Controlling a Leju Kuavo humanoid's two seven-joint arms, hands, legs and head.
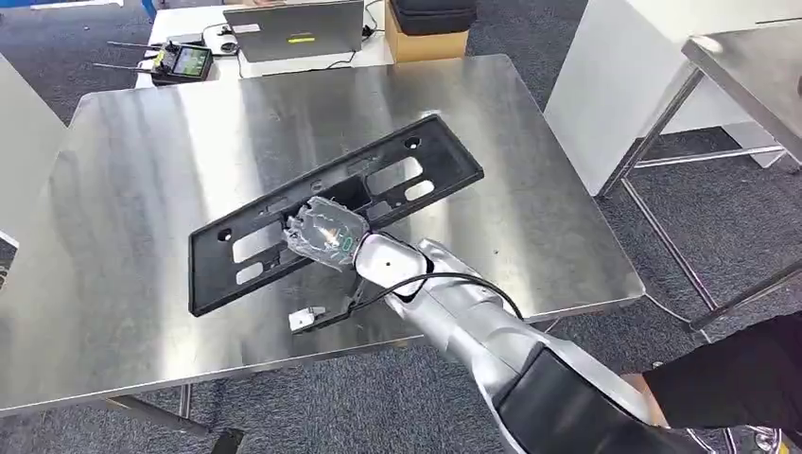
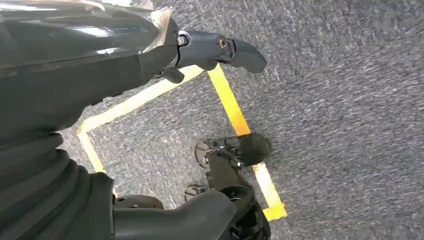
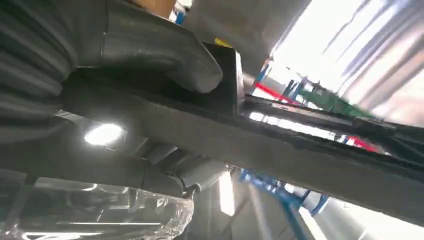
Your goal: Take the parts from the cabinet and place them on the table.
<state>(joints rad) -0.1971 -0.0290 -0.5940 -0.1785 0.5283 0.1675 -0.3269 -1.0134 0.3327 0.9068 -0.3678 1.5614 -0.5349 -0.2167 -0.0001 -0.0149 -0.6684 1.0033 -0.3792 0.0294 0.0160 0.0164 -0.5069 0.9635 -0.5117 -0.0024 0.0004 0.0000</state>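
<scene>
I see bare steel table (image 1: 142,189) all around the black plate (image 1: 416,165); laptop (image 1: 293,28) and box (image 1: 426,43) stand beyond the far edge.

Part (image 1: 397,175) over the table (image 1: 142,189), laptop (image 1: 293,28) behind.

A steel table (image 1: 132,189) stands on grey carpet (image 1: 586,359). At 12 o'clock, a white desk (image 1: 189,24) carries a laptop (image 1: 293,28) and cardboard box (image 1: 426,43). Yellow floor tape (image 2: 235,112) crosses the carpet.
</scene>
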